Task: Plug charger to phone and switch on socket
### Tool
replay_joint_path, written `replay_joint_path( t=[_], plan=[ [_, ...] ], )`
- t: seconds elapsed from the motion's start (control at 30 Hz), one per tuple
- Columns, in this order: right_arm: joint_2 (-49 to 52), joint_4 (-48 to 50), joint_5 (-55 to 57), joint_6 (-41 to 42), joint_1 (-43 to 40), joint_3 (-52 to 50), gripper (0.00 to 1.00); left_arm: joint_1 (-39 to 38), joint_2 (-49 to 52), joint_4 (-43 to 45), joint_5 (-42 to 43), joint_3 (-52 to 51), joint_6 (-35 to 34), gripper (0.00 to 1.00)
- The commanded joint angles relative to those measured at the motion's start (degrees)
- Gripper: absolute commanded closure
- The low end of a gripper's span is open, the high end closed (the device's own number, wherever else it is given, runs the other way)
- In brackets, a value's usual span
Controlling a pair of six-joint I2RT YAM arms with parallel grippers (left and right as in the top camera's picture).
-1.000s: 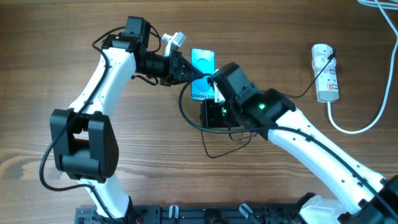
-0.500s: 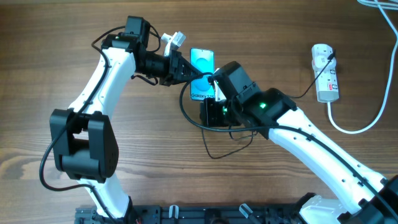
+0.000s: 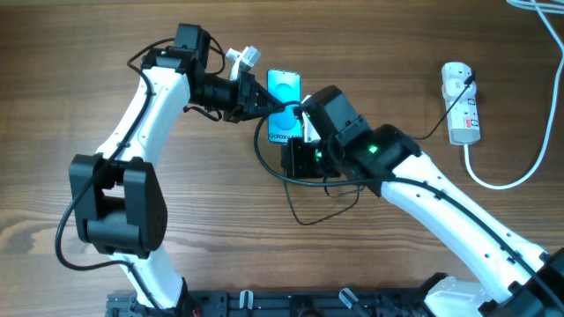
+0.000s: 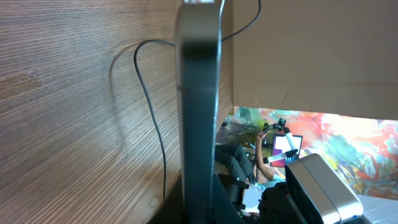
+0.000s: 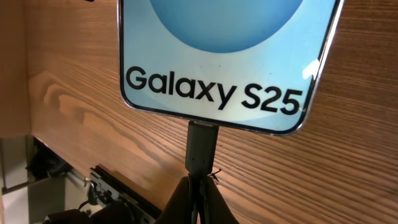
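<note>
The phone (image 3: 284, 99) with its teal-blue screen and white "Galaxy S25" strip is held face up above the table by my left gripper (image 3: 264, 99), which is shut on it. The left wrist view shows its dark edge (image 4: 199, 93). In the right wrist view the phone (image 5: 224, 50) fills the top, and the charger plug tip (image 5: 202, 146) stands against its bottom edge. My right gripper (image 5: 200, 193) is shut on the charger's thin black cable just below the tip. The cable (image 3: 300, 198) loops on the table. The white socket (image 3: 462, 104) lies far right, with a black plug in it.
A white cord (image 3: 507, 172) curves from the socket toward the right edge. My right arm (image 3: 423, 189) crosses the table's lower right. A colourful wall stands behind the table in the left wrist view (image 4: 298, 50).
The phone and my left gripper have barely moved. My right gripper stays at the phone's lower end with the charger tip.
</note>
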Motion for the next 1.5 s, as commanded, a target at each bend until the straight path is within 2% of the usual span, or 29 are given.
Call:
replay_joint_path(
  t=[0.0, 0.77, 0.8, 0.9, 1.13, 1.17, 1.23, 1.27, 1.33, 1.37, 1.4, 1.47],
  plan=[
    [-0.2, 3.1, 6.0, -1.2, -1.9, 1.2, 0.96, -1.1, -1.9, -2.3, 5.8, 0.0, 1.1, 0.96],
    [-0.2, 6.8, 8.1, -1.3, -1.9, 1.2, 0.94, -1.1, -1.9, -5.0, 5.6, 0.0, 2.6, 0.96],
    [-0.2, 6.7, 7.9, -1.3, -1.9, 1.2, 0.85, -1.1, -1.9, -5.0, 5.6, 0.0, 2.6, 0.96],
    [-0.2, 6.6, 5.9, -1.5, -1.9, 1.2, 0.71, -1.1, -1.9, -4.8, 5.1, 0.0, 2.6, 0.96],
    [-0.3, 5.1, 0.5, -2.2, -1.9, 1.2, 0.65, -0.7, -1.9, -4.7, 3.4, 0.0, 2.3, 0.96],
    [-0.3, 4.5, -1.0, -2.1, -1.9, 1.2, 0.6, -0.6, -1.9, -4.5, 3.1, 0.0, 2.1, 0.96],
    [-0.3, 2.3, -2.3, -2.0, -1.9, 1.2, 0.47, 0.2, -1.9, -4.1, 2.0, 0.0, 2.0, 0.96],
    [-0.3, 1.1, -2.2, -2.1, -1.9, 1.2, 0.37, 0.5, -1.9, -3.6, -0.8, 0.0, 0.3, 0.96],
    [-0.3, -1.9, -1.5, -2.1, -1.9, 1.2, 0.13, 1.1, -1.9, -3.3, -13.4, 0.0, -7.5, 0.96],
    [-0.3, -2.8, -0.9, -1.8, -1.9, 1.2, 0.04, 1.1, -1.9, -3.3, -16.4, 0.0, -9.0, 0.96],
    [-0.3, -4.0, 0.6, -0.7, -1.9, 1.2, 0.01, 1.1, -1.9, -3.4, -16.9, 0.0, -9.4, 0.96],
    [-0.3, -6.8, 5.2, 1.9, -1.9, 1.2, 0.0, 1.0, -1.9, -3.5, -16.7, 0.0, -9.7, 0.96]
  ],
)
